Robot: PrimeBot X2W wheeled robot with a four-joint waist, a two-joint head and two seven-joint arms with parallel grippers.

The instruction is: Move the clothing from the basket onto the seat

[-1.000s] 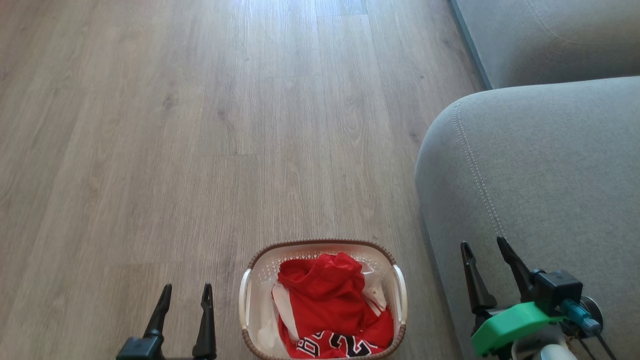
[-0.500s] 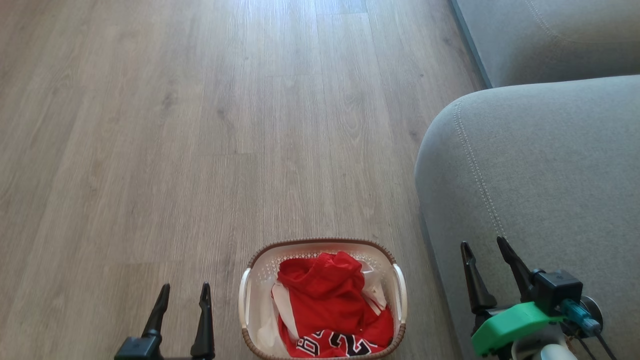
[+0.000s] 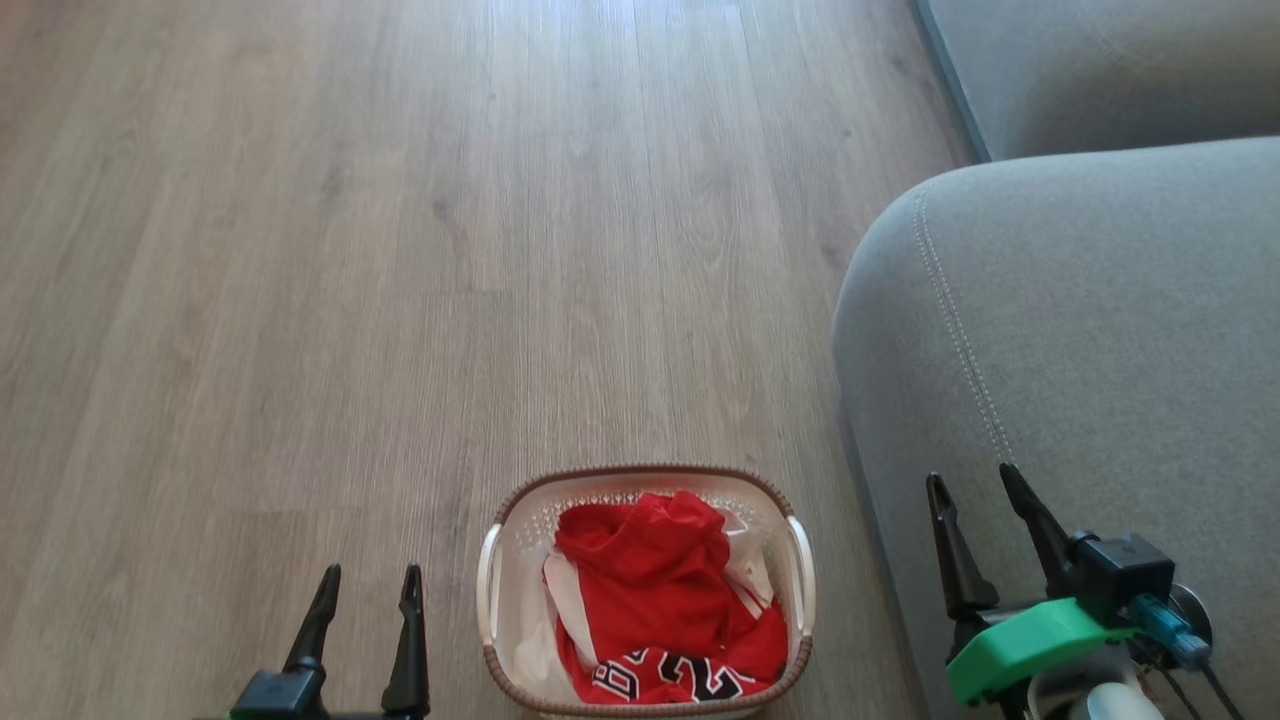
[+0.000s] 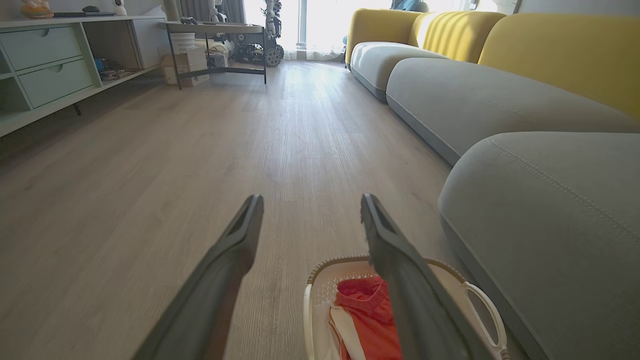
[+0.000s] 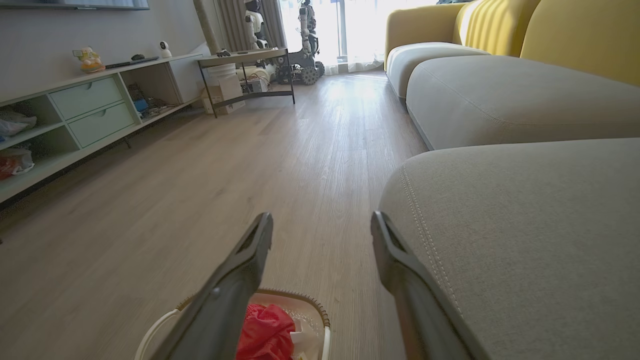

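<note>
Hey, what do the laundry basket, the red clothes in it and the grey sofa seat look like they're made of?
Basket: likely moulded cream plastic, judging by its perforated wall; brown rim looks woven, maybe plastic too. Clothing: thin red sports fabric, probably synthetic, crumpled in soft folds. Seat: matte grey woven upholstery with double stitching.

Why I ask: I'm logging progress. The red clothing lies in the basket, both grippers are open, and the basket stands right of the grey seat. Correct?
No: the basket stands left of the seat, as the head view shows. The clothing does lie in it, and the left gripper and right gripper are both open.
</note>
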